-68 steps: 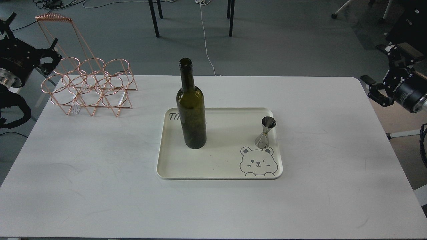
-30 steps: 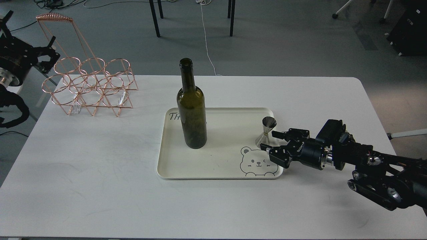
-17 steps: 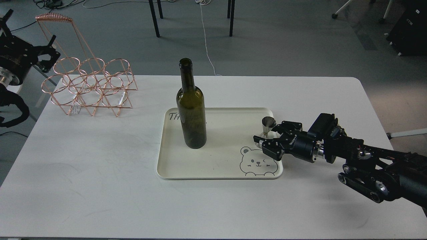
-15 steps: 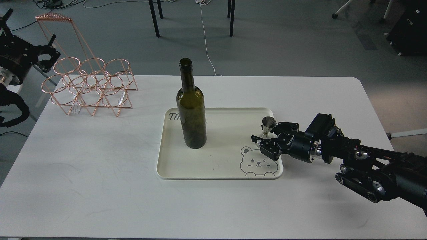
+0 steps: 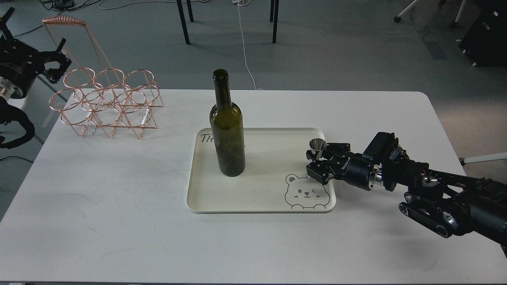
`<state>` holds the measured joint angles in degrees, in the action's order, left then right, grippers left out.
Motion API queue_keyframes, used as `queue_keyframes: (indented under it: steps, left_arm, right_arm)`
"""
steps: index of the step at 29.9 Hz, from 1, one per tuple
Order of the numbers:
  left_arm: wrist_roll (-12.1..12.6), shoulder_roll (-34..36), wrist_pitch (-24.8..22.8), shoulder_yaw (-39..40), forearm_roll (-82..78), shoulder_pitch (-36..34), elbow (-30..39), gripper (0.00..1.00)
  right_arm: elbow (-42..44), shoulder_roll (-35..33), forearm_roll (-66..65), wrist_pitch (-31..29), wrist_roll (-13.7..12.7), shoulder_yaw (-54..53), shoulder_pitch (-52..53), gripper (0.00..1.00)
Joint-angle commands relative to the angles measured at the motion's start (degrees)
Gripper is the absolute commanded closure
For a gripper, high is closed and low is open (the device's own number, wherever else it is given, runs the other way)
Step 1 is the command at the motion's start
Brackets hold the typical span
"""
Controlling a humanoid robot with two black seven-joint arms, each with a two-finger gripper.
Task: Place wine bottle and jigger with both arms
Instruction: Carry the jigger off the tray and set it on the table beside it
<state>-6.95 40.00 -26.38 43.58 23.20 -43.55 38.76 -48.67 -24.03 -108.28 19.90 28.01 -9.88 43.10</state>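
Note:
The dark green wine bottle (image 5: 227, 138) stands upright on the left part of a cream tray (image 5: 253, 196). The steel jigger (image 5: 317, 145) stands at the tray's right edge, above a bear drawing. My right gripper (image 5: 317, 161) reaches in from the right. Its fingers are closed around the jigger's waist and lower cone, which they hide; only the top cup shows. My left gripper (image 5: 60, 55) is far left, off the table, beside the copper rack, with its fingers spread and empty.
A copper wire bottle rack (image 5: 107, 103) with several rings stands at the back left of the white table (image 5: 119, 206). Chair and table legs and cables are on the floor behind the table.
My right arm swung in from the right edge to the jigger and its fingers closed around it. The jigger's top has shifted slightly left. The left arm and the bottle have barely moved.

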Motion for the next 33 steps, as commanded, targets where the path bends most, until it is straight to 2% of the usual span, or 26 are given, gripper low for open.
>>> queue_keyframes:
  steps: [1, 8, 14, 27, 33]
  left_arm:
    - [0.0, 1.1, 0.0, 0.0, 0.0, -0.1, 0.0, 0.01]
    - [0.0, 2.0, 0.0, 0.0, 0.0, -0.7, 0.3, 0.01]
    - [0.1, 2.1, 0.4, 0.0, 0.1, -0.8, 0.7, 0.01]
    - [0.1, 2.0, 0.6, -0.4, 0.0, -2.8, 1.0, 0.01]
    - [0.1, 2.1, 0.6, -0.5, 0.0, -2.9, 1.0, 0.01]
  right_arm:
    - [-0.5, -2.8, 0.6, 2.9, 0.0, -0.4, 0.9, 0.96]
    - [-6.7, -13.8, 3.4, 4.2, 0.0, -4.4, 0.0, 0.96]
    - [-7.4, -20.0, 8.1, 7.9, 0.0, -4.1, -4.9, 0.95]
    - [-4.2, -19.7, 13.1, 8.1, 0.0, -4.2, -11.5, 0.90]
    - [-0.9, -16.2, 14.9, 8.1, 0.0, -4.0, -11.5, 0.87]
